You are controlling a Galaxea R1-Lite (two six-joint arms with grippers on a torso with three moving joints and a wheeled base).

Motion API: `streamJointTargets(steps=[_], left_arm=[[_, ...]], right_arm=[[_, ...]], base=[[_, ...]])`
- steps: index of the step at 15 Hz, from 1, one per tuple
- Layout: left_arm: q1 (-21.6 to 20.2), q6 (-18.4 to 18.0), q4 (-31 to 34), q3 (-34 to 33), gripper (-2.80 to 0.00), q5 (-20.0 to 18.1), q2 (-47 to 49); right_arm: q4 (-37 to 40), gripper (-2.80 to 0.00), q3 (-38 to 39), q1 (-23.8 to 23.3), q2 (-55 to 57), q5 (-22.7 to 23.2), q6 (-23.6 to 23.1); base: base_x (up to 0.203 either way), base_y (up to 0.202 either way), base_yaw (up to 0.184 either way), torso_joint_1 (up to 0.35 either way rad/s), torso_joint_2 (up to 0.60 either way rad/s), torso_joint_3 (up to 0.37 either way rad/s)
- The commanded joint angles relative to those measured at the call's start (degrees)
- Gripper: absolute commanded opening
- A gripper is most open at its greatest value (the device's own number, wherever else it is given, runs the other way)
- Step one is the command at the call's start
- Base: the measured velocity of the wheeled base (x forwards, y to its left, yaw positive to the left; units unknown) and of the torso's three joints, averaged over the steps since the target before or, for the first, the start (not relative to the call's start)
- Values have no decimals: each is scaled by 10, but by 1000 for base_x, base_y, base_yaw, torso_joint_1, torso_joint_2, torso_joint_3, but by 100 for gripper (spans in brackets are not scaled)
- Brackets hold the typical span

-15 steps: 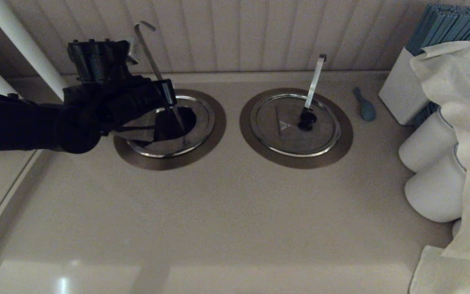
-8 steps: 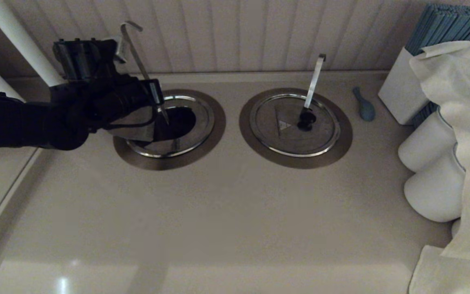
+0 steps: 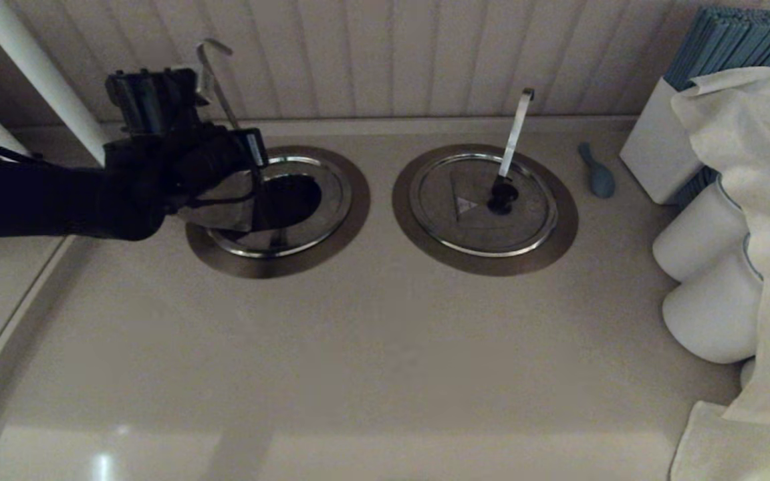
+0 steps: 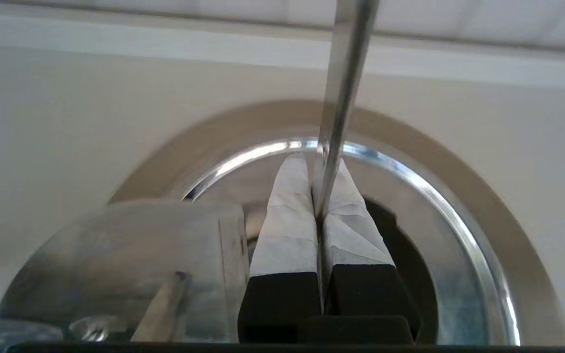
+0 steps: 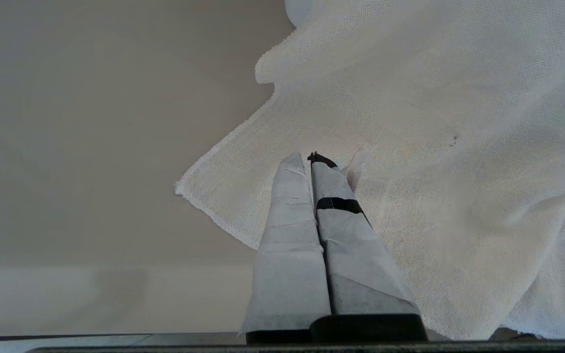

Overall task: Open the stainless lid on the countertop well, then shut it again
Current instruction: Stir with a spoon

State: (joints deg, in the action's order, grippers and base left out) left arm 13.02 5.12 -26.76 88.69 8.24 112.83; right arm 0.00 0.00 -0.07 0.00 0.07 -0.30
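Note:
The countertop well [image 3: 353,217] lies at the back left of the counter, inside its brown ring collar. The stainless lid [image 3: 321,200] has its hinged flap [image 3: 221,208] tipped up, so the well's dark mouth [image 3: 291,199] shows. My left gripper [image 3: 252,167] hangs over that mouth, shut on the thin curl-hooked ladle handle [image 3: 211,73]. In the left wrist view the handle [image 4: 341,88] runs down between the gripper's [image 4: 316,162] closed fingers, and the raised flap [image 4: 130,264] stands just beside them. My right gripper [image 5: 309,159] is shut and empty above a white cloth [image 5: 434,147].
The twin lid [image 3: 472,227] lies closed to the right, with a flat slanted handle [image 3: 515,130]. A small blue object [image 3: 597,172] lies beyond it. A white box of blue sticks [image 3: 656,150], white jars [image 3: 699,244] and a draped cloth [image 3: 759,167] crowd the right edge. A wall runs behind.
My left gripper has shifted left, and the ladle handle's hooked top has swung left with it. The flap stays raised. The twin lid has not moved.

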Motion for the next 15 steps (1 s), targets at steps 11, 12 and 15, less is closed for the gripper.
streamJointTargets(steps=[11, 12, 15], left_arm=[[34, 2, -43, 25, -280, 20, 70], [35, 1, -43, 31, -280, 29, 80], [39, 0, -43, 54, -280, 62, 102]], right_arm=[[0, -280, 0, 0, 0, 0, 0], [0, -280, 0, 0, 0, 0, 0], [0, -280, 0, 0, 0, 0, 0]], base=[[0, 0, 0, 0, 0, 0], [0, 0, 0, 0, 0, 0], [0, 0, 0, 0, 0, 0]])
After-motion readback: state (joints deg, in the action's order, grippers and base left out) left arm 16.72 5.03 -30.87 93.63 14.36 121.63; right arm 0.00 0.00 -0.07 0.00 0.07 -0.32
